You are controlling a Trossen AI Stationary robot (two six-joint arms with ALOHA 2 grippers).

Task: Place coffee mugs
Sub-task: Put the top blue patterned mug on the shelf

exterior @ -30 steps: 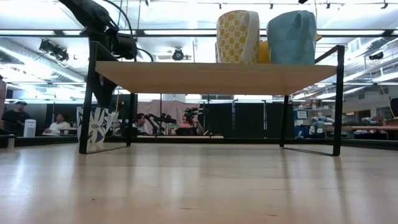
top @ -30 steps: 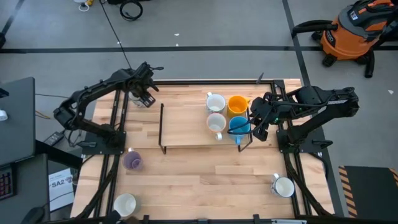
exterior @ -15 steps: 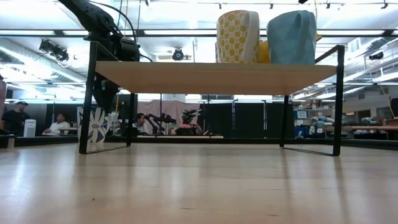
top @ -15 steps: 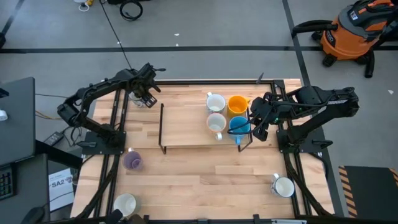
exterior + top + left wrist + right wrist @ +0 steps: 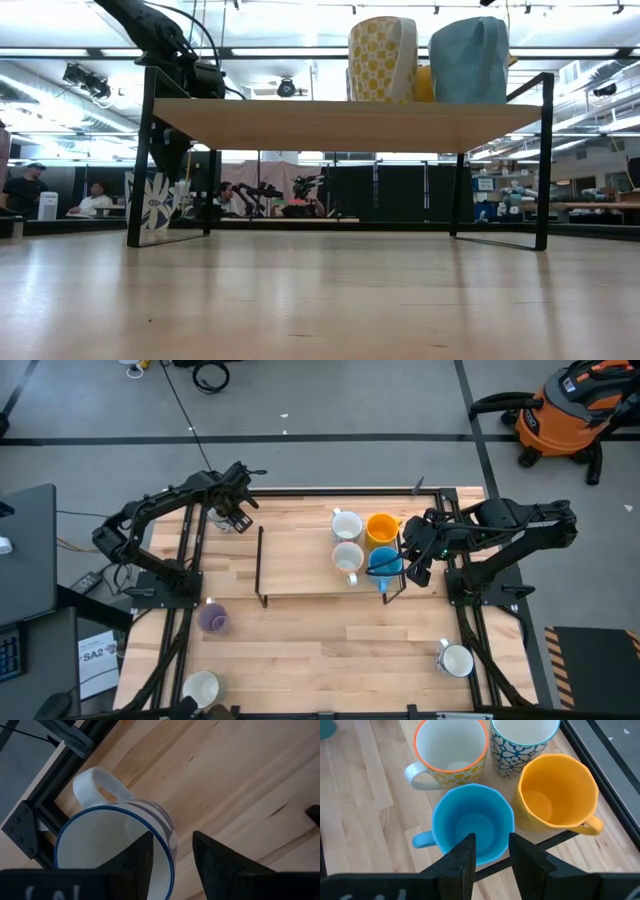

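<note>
From the high view I've got the left gripper [image 5: 238, 512] at the far-left corner of the worktop [image 5: 330, 645], over a blue-rimmed white mug [image 5: 222, 520] that's mostly hidden under it. The right gripper [image 5: 412, 556] sits at the right end of the wooden shelf [image 5: 300, 565], right at the blue mug [image 5: 384, 563]. Four mugs cluster on that end of the shelf: blue, orange-yellow mug [image 5: 382, 528], and two pale ones, the patterned mug [image 5: 346, 524] and the orange-rimmed mug [image 5: 347, 557]. Off the shelf: purple mug [image 5: 213, 619] near the left edge, a white mug [image 5: 201, 687] at near-left, another white one [image 5: 457, 660] at near-right. Low view: shelf top carries a yellow-patterned mug [image 5: 382, 58] and the blue one [image 5: 468, 60], w/ a sliver of orange-yellow between; a blue-and-white patterned mug [image 5: 152, 208] stands on the worktop by the shelf's left leg, under the left arm. People sit in the room behind. Left wrist view: gripper [image 5: 170, 857] fingers part-open, straddling the rim of the blue-rimmed mug [image 5: 112, 845], one finger inside, one outside; mug looks empty. Right wrist view: gripper [image 5: 491, 855] part-open astride the blue mug's [image 5: 472, 820] near wall; all four mugs there are empty, as far as I can see.
</note>
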